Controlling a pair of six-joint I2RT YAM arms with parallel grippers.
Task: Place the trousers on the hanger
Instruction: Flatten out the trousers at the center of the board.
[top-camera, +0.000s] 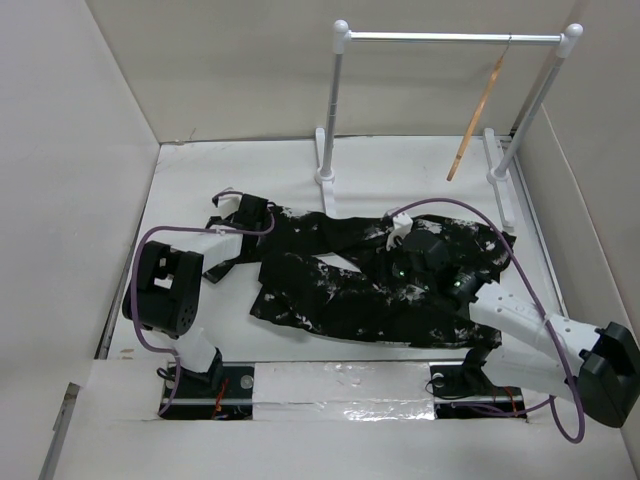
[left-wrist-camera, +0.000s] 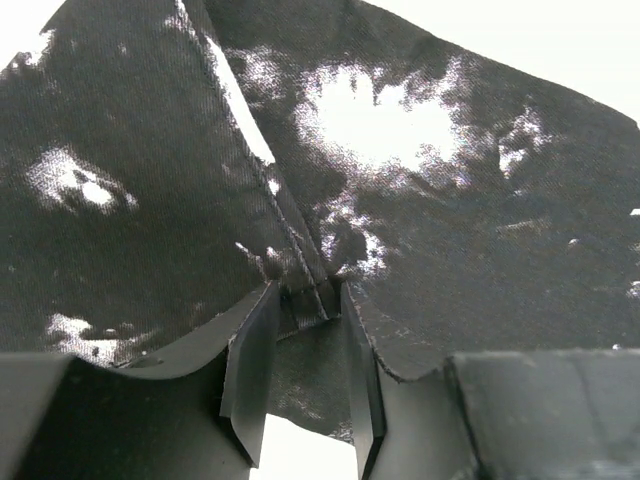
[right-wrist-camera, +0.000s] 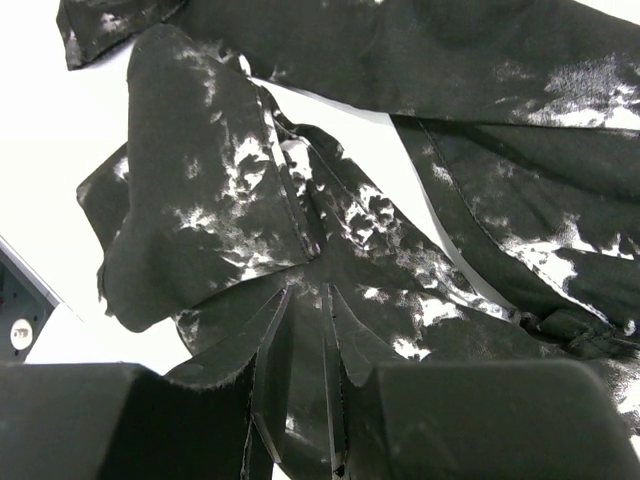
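Tool status: left tool (left-wrist-camera: 308, 300) pinches a seam fold of the trousers (top-camera: 350, 290); right tool (right-wrist-camera: 307, 300) is empty above them. Trousers lie crumpled on the tabletop (top-camera: 400, 170). 1 hanger (top-camera: 475, 125) hangs from the rack (top-camera: 440, 37), well apart.

A white tabletop (top-camera: 200, 180) is boxed in by plain off-white walls: a left wall (top-camera: 60, 150), a far wall (top-camera: 230, 70) and a right wall (top-camera: 610, 150). At the far right stands a white pole rack (top-camera: 450, 38) with ball-topped posts and a metal crossbar, its feet on the tabletop. The light is soft and even, and a glossy taped strip (top-camera: 340, 408) runs along the near edge.
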